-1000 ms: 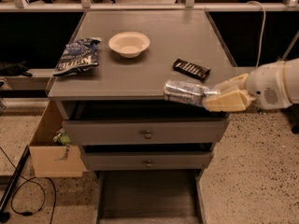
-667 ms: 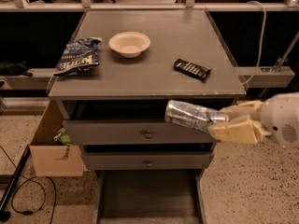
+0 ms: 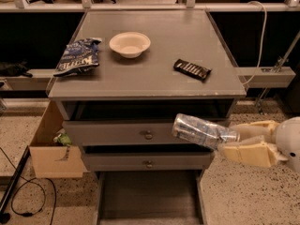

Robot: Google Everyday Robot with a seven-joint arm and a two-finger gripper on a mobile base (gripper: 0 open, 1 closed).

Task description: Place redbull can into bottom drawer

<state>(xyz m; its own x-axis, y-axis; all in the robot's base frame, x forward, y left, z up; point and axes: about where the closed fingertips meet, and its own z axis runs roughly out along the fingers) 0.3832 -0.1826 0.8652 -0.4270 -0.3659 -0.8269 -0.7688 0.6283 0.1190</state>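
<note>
**Can coming down past the cabinet front**

The gripper (image 3: 233, 142) is holding the redbull can (image 3: 201, 130) lower than it was a moment ago. Both are sinking from the level of the tabletop edge to the front of the upper drawer (image 3: 117, 134), and drifting slightly towards the arm's side. The jaws are clamping the can's near end, one cream finger above it and one below. The can is sticking out sideways beyond the fingertips, tilted slightly upward at its far end.

The grey cabinet (image 3: 154, 81) is standing beyond the jaws. Its flat top is lying above them, with its front edge overhanging a dark gap. The bottom drawer (image 3: 150, 200) is sitting pulled out, below the jaws and beyond the fingertips. Its smooth grey floor is lying open, with straight walls on both sides. The middle drawer front (image 3: 187, 161) is lying just under the can. Speckled floor (image 3: 234, 196) is showing directly beneath the gripper.

An open cardboard box (image 3: 47, 158) is standing well beyond the can's far end. On the top, well above the jaws, a crinkled blue chip bag (image 3: 77, 57), a round pale bowl (image 3: 130, 43) and a flat dark candy bar (image 3: 192, 69) are lying apart. The can's surface is showing shiny, mottled silver-blue.
</note>
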